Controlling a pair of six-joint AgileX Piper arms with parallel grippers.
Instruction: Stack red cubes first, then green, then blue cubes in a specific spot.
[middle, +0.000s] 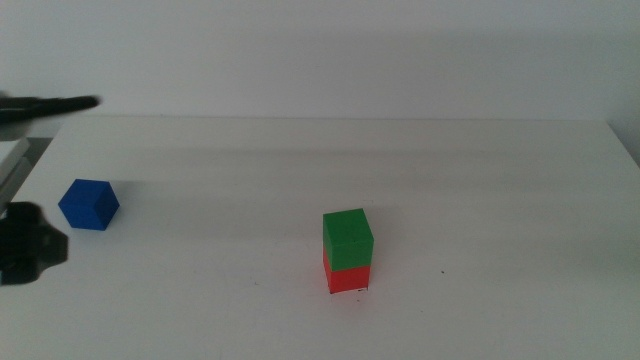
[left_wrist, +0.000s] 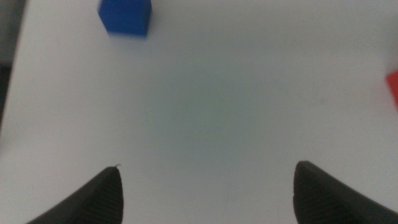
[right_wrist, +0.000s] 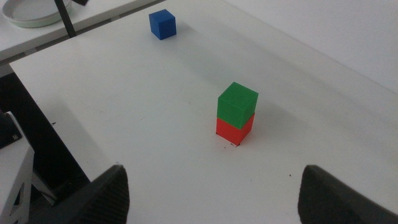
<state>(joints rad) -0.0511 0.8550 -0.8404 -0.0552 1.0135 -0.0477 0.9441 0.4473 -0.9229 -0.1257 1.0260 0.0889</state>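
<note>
My left gripper (left_wrist: 205, 193) hangs over bare table (left_wrist: 205, 106) with its jaws spread wide and nothing between them. The blue cube (left_wrist: 125, 16) lies ahead of the jaws and off toward the left one, well apart from both tips. I judge it the next piece to lift. It looks like a small rigid block, probably light, with matte faces that should give the pads fair friction; I would not expect it to deform or break. I would close on two opposite vertical faces at mid height, jaws squared to them, since in the middle view the cube (middle: 88, 205) sits turned at an angle to the table edge. My right gripper (right_wrist: 211, 199) waits, jaws likewise wide and empty, well back from the stack: green cube (right_wrist: 237, 103) resting squarely on the red cube (right_wrist: 234, 130). The red cube covers the marked spot (middle: 362, 290), of which only small dark ticks show at its base. A light stack of this kind may topple under a sideways knock. I can read no brand, label or writing on any cube or on the table.
</note>
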